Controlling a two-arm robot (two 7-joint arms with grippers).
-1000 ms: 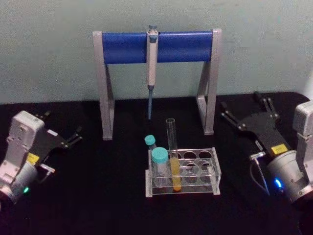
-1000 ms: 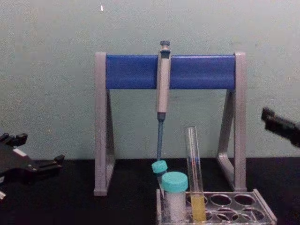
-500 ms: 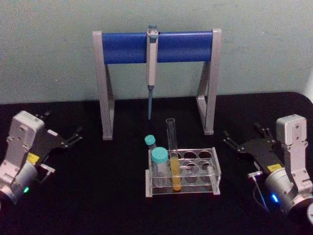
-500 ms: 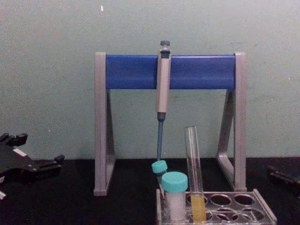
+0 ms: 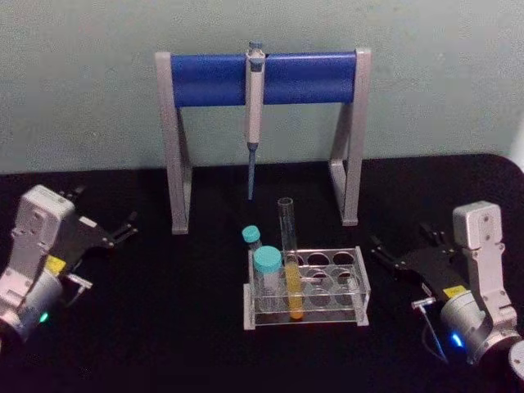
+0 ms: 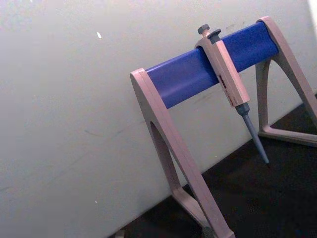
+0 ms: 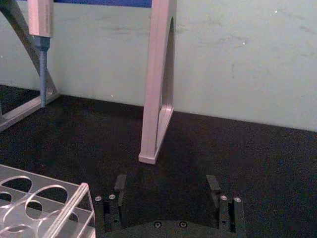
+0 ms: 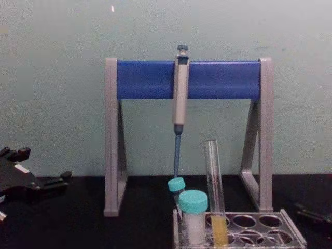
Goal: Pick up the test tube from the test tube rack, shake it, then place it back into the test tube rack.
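Presently we list the test tube (image 5: 288, 262) as standing in the test tube rack (image 5: 361, 286), its long axis near vertical, open mouth up and rounded end down, leaning a touch toward 11 o'clock in the head view. It occupies a front-row hole left of the rack's middle; yellow liquid fills its lower part, the upper length clear. In the chest view the tube (image 8: 213, 192) has its foot cut off by the frame edge, as has the front of the rack (image 8: 290, 231).

Rack contents besides the tube: two teal-capped vials (image 5: 266, 270) at its left end, at 9 o'clock of the tube, the nearer one holding something white; the farther one's contents we cannot make out. The other holes hold nothing.

At 12 o'clock of the rack we note a grey-legged stand (image 5: 176, 155) with blue crossbar, a grey pipette (image 5: 254, 106) hanging from the bar, tip down.

Right gripper (image 5: 403, 249): low over the black table (image 5: 164, 327) at 3 o'clock of the rack, apart from it, fingers (image 7: 120, 183) spread and holding nothing; the rack's corner lies just beside it in the right wrist view. Left gripper (image 5: 102, 224): at 9 o'clock, well apart from the rack, fingers spread, holding nothing; partly cut off in the chest view.
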